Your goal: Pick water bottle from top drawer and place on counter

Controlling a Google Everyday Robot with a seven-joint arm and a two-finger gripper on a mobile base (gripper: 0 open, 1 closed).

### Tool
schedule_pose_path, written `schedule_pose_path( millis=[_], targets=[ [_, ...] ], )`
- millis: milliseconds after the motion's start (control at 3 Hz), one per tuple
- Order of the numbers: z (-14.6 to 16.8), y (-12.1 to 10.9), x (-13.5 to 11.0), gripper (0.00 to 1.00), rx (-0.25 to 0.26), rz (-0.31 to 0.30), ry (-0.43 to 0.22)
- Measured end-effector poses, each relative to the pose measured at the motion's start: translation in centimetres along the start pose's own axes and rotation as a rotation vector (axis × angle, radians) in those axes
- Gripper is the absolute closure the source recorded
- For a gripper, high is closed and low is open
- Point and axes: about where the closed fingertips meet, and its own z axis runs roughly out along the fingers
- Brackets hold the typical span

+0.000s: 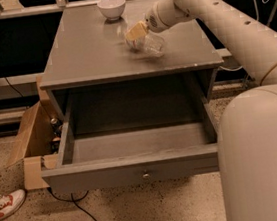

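The water bottle point(149, 44), clear plastic, is tilted low over the right middle of the counter point(85, 48), its lower end at or just above the surface. My gripper point(136, 32) reaches in from the right and is open at the bottle's upper end with its yellowish fingers point(135, 31). The top drawer point(136, 170) is pulled fully open below the counter's front edge; its inside looks empty, and its round knob point(146, 175) is at the centre of the front panel.
A white bowl point(112, 7) stands at the counter's back edge. An open cardboard box point(31, 140) sits on the floor left of the cabinet. A shoe point(4, 205) and a black cable point(82, 210) lie on the floor. My robot body point(262, 157) fills the lower right.
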Motion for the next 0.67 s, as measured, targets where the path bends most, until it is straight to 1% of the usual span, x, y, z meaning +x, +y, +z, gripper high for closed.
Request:
schedule_pose_path(
  millis=[333, 667],
  targets=[
    [-0.3, 0.1, -0.5, 0.00, 0.002, -0.005, -0.016],
    [-3.3, 0.1, -2.2, 0.00, 0.033, -0.031, -0.084]
  ],
)
